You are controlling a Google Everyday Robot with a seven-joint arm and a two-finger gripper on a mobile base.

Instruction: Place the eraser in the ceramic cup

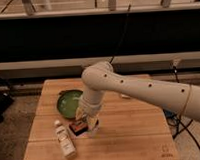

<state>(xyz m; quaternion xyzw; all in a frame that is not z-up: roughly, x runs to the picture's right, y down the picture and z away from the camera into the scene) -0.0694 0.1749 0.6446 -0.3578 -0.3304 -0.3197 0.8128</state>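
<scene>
A: Toward the desk (pixel 136 138)'s front-left corner, the tool (pixel 88 116) hangs over the ceramic cup (pixel 93 131); wide or narrow, I cannot tell.

B: The eraser (pixel 78 127) is held in the tool, above the desk. I'd judge the pickup is done: the tool must put the eraser in the cup.

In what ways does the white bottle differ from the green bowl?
The white bottle is slim and lies on its side; the green bowl is wide, round and upright. The bottle is near the front edge, the bowl farther back, beside the gripper. Both rest on the table.
</scene>
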